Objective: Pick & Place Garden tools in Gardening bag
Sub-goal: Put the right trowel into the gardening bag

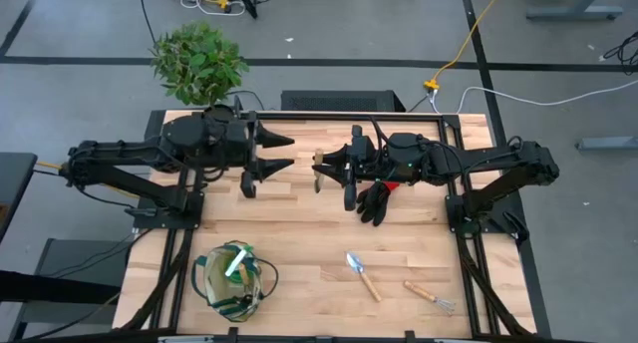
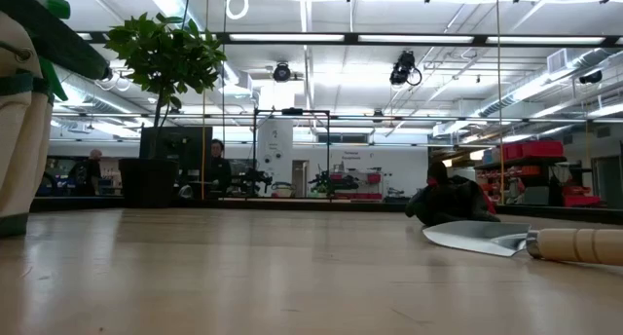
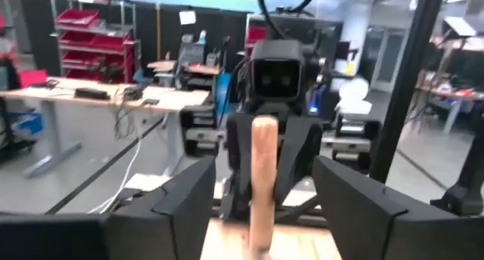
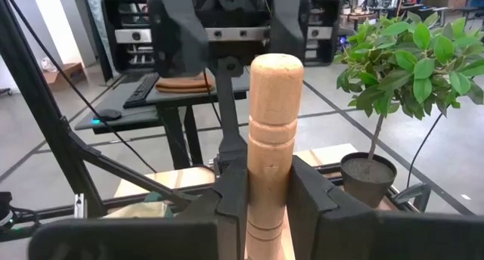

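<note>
My right gripper (image 1: 326,164) is high above the table's middle, shut on a wooden-handled garden tool (image 4: 274,139) that stands upright. My left gripper (image 1: 289,154) faces it from the table's left, open, with its fingers (image 3: 181,203) a little short of the handle (image 3: 263,177) and touching nothing. The gardening bag (image 1: 235,281) stands at the near left with a green spray bottle (image 1: 237,261) sticking up inside it. A trowel (image 1: 363,275) and a hand fork (image 1: 431,296) lie flat at the near right. A black glove with a red cuff (image 1: 377,199) lies under my right arm. My right gripper pinches the lower part of the wooden handle (image 4: 266,203) between its two fingers. The fingers lie level, coming from the table's right side, across the handle. The handle stands upright with its rounded free end (image 4: 276,63) up, lifted clear of the table. The tool's metal end shows below the gripper's fingers.
A leafy plant in a pot (image 1: 197,62) stands beyond the table's far left corner. Black frame rails (image 1: 169,273) run along the table's left and right sides. Bare wood lies between the bag and the trowel (image 2: 487,240).
</note>
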Motion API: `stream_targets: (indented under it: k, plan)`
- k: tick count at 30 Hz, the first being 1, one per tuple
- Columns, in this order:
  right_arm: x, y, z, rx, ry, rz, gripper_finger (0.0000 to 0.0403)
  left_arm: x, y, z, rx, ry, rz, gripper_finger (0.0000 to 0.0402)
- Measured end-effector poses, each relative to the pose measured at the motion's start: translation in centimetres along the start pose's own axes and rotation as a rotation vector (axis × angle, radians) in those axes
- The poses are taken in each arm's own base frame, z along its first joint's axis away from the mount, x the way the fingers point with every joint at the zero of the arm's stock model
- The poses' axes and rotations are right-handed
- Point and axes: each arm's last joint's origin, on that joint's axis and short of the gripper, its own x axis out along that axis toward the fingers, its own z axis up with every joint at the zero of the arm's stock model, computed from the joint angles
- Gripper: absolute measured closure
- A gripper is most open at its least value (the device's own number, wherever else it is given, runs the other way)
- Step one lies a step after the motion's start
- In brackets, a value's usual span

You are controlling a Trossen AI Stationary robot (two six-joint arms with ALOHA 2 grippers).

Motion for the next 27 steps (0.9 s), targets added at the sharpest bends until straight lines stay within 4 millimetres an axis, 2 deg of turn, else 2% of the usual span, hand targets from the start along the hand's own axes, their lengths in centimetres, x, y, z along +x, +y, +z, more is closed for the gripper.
stream_targets:
  k: [7,27]
  plan:
    - [0.0,0.0,0.0,0.0,0.002,0.0,0.0346,1.2,0.3,-0.6,-0.021,0.007,-0.04,0.0139]
    - [0.1,-0.4,-0.2,0.003,0.018,-0.012,0.0346,4.2,0.6,-1.8,-0.047,-0.034,-0.065,0.014]
